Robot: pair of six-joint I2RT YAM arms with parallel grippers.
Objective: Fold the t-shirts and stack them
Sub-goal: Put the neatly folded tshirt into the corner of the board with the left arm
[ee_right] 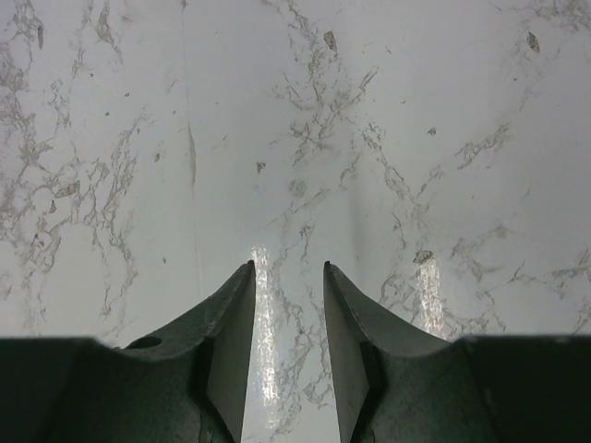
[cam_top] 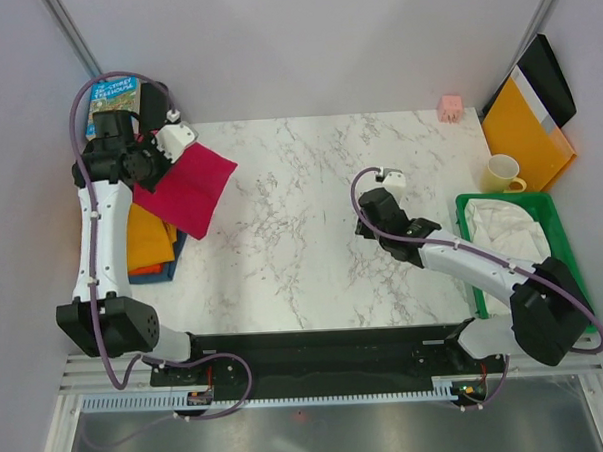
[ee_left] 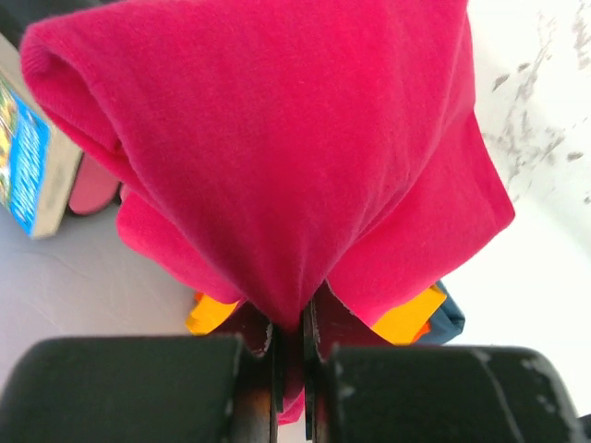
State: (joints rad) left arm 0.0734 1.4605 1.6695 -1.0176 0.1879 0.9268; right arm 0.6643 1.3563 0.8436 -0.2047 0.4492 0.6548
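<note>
The crimson red t-shirt [cam_top: 188,189] [ee_left: 277,138], folded, hangs in the air at the table's far left. My left gripper [cam_top: 155,175] [ee_left: 291,328] is shut on one of its edges. Below it lies a folded orange t-shirt [cam_top: 147,243] [ee_left: 411,318] on top of a dark blue t-shirt [cam_top: 177,255] [ee_left: 450,318], at the left edge of the table. In the left wrist view the red cloth covers most of that pile. My right gripper [cam_top: 369,211] [ee_right: 288,268] hovers open over bare marble right of centre, with nothing between its fingers.
A green tray [cam_top: 464,201] holding white cloth [cam_top: 507,227] stands at the right edge. Behind it are a yellow mug [cam_top: 501,173] and an orange-yellow folder [cam_top: 525,126]. A small pink object [cam_top: 449,106] sits at the back edge. A blue book [cam_top: 111,94] [ee_left: 23,157] lies at the far left.
</note>
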